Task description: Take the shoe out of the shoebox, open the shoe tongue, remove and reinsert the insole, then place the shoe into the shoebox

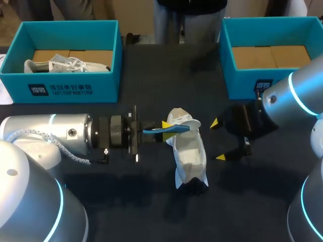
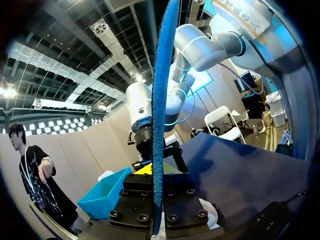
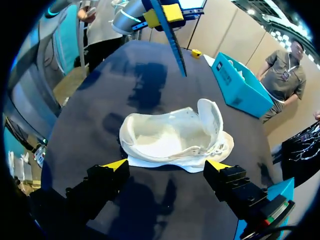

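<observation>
The soft white fabric shoe (image 1: 187,156) is out of its box. It lies on the dark cloth-covered surface (image 1: 141,201) between the two arms, with its opening facing up. The thin blue foam insole (image 1: 166,129) hangs just above its upper end, and the left hand (image 1: 164,126) is clamped on it near its middle. The right hand (image 1: 218,140) hovers just beside the shoe with its fingers spread wide and touching nothing. Behind them stand two teal cardboard shoeboxes. The left box (image 1: 70,83) holds a second white shoe (image 1: 65,64), and the right box (image 1: 242,83) shows only its brown floor.

The likely trouble is in putting the insole back. It is gripped only near its middle, so the limp strip could buckle or catch on the collar. Nothing pins the shoe, so a push could slide or tip it.

From the left wrist, the insole (image 2: 160,115) is seen edge-on and the shoe is mostly out of sight. From above, the shoe's near end sinks into shadow. From the right wrist, it is unclear whether the raised flap of the shoe (image 3: 175,135) is tongue or heel.
</observation>
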Robot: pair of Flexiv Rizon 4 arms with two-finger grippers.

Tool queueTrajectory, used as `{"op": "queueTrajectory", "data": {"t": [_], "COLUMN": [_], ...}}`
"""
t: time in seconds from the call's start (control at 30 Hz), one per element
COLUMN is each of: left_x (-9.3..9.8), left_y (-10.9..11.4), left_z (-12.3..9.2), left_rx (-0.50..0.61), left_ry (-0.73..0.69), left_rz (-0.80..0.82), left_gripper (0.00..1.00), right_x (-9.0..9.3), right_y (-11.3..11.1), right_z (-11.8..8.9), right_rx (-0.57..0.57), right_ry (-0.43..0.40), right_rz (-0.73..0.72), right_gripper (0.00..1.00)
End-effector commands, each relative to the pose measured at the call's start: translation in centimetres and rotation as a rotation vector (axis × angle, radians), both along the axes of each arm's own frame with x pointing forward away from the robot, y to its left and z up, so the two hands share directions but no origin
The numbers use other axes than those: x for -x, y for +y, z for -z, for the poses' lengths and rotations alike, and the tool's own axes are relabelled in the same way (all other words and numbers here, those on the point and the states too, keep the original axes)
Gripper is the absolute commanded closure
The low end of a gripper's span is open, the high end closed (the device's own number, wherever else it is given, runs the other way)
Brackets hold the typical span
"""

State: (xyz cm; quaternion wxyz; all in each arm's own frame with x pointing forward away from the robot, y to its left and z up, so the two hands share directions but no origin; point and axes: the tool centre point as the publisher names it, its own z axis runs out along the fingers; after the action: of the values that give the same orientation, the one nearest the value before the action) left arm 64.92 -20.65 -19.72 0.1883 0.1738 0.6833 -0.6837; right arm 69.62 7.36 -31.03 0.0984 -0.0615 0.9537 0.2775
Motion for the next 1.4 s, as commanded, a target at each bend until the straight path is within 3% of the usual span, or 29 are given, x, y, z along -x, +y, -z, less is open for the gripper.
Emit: {"op": "queueTrajectory", "data": {"t": [0.03,0.6,1.07,1.4], "left_x": [0.2,0.4,0.7,0.1], "left_y": [-0.1,-0.1,-2.2,-3.5], "left_z": [0.4,1.0,2.4,4.1], "left_rx": [0.0,0.008,0.029,0.022], "left_ry": [0.005,0.032,0.11,0.067], "left_rz": [-0.003,-0.033,-0.082,-0.069], "left_gripper": [1.0,1.0,1.0,1.0], "right_x": [-1.0,-1.5,-1.5,-1.5], "right_y": [1.3,1.4,1.4,1.4], "right_z": [1.9,3.3,3.3,3.3], "right_rx": [-0.004,-0.037,-0.037,-0.037], "right_ry": [0.005,0.03,0.03,0.03], "right_rz": [0.002,0.044,0.044,0.044], "right_gripper": [0.0,0.0,0.0,0.0]}}
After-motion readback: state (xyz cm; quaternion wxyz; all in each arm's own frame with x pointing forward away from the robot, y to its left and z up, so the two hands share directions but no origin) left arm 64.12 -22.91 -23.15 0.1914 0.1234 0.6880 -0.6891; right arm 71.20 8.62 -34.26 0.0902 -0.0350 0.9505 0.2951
